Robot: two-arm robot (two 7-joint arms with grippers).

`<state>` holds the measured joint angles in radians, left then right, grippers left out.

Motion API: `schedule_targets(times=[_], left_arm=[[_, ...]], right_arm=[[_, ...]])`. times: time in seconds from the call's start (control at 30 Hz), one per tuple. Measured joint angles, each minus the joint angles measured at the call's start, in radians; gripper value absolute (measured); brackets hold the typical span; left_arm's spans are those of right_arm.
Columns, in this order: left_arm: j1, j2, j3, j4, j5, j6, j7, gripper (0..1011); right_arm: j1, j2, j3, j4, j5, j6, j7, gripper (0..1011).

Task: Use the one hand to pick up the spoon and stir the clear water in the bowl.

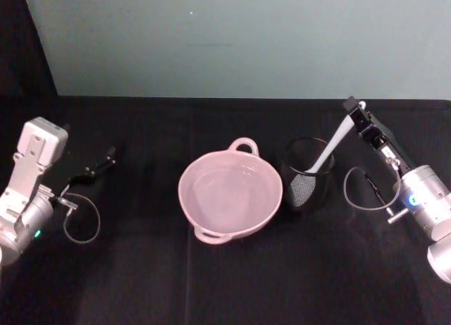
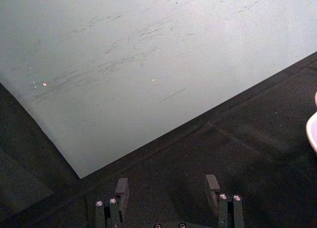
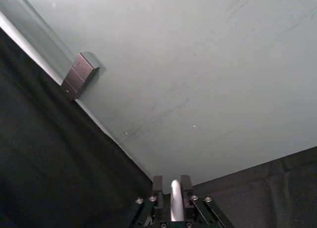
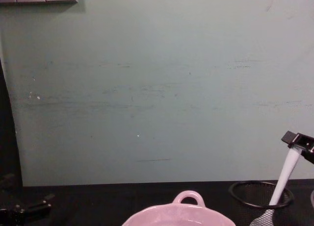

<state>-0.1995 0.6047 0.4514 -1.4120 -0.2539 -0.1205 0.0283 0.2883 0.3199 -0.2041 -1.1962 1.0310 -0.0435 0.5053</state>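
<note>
- Right gripper (image 1: pixel 352 111): raised over the right part of the tabletop (image 1: pixel 141 283), toward the far edge, above and just right of the mesh cup (image 1: pixel 307 175). The fingers are opening around the upper end of the spoon (image 1: pixel 331 150) handle; the right wrist view shows the white handle between the two fingers (image 3: pixel 158 183).
- Spoon: tilted, with the handle rising to the right into the gripper and the blade down inside the mesh cup. The chest view shows the blade behind the mesh at the cup's lower part.
- Mesh cup: black wire, upright, just beside the right side of the bowl (image 1: pixel 190 198); whether the two touch cannot be determined.
- Bowl: pale pink, at the centre of the tabletop, with one loop handle toward the far edge and one toward the near edge. Clear water (image 1: pixel 229 194) shows as a faint sheen inside.
- Left gripper (image 1: pixel 99 163): low over the left side of the tabletop, well apart from the bowl, fingers apart with nothing between them.
- Tabletop: covered in black cloth, with a pale green wall behind its far edge.
</note>
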Motion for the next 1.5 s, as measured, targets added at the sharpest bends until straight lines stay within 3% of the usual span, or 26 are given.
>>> schedule_targets(times=[0.3, 0.33, 0.57, 0.87, 1.13, 1.23, 1.33, 1.47, 1.5], left_arm=[[0.0, 0.0, 0.0, 0.0, 0.0, 0.0, 0.0, 1011], [0.0, 0.0, 0.0, 0.0, 0.0, 0.0, 0.0, 1011], [0.0, 0.0, 0.0, 0.0, 0.0, 0.0, 0.0, 1011], [0.0, 0.0, 0.0, 0.0, 0.0, 0.0, 0.0, 1011], [0.0, 0.0, 0.0, 0.0, 0.0, 0.0, 0.0, 1011], [0.0, 0.0, 0.0, 0.0, 0.0, 0.0, 0.0, 1011], [0.0, 0.0, 0.0, 0.0, 0.0, 0.0, 0.0, 1011], [0.0, 0.0, 0.0, 0.0, 0.0, 0.0, 0.0, 1011], [0.0, 0.0, 0.0, 0.0, 0.0, 0.0, 0.0, 1011]], right_arm=[[0.0, 0.007, -0.007, -0.001, 0.008, -0.001, -0.009, 497], [-0.004, 0.008, -0.007, -0.004, 0.01, -0.002, -0.01, 560], [-0.033, 0.014, -0.007, -0.034, 0.025, -0.002, -0.018, 757], [-0.151, 0.061, 0.01, -0.19, 0.042, -0.007, -0.06, 993], [-0.268, 0.139, 0.034, -0.327, 0.057, 0.023, -0.144, 1002], [-0.29, 0.185, 0.026, -0.362, -0.007, 0.041, -0.224, 1002], [-0.297, 0.215, 0.007, -0.386, -0.133, 0.046, -0.333, 1002], [-0.291, 0.221, -0.009, -0.389, -0.235, 0.029, -0.403, 1003], [-0.287, 0.22, -0.017, -0.385, -0.286, 0.009, -0.434, 1002]])
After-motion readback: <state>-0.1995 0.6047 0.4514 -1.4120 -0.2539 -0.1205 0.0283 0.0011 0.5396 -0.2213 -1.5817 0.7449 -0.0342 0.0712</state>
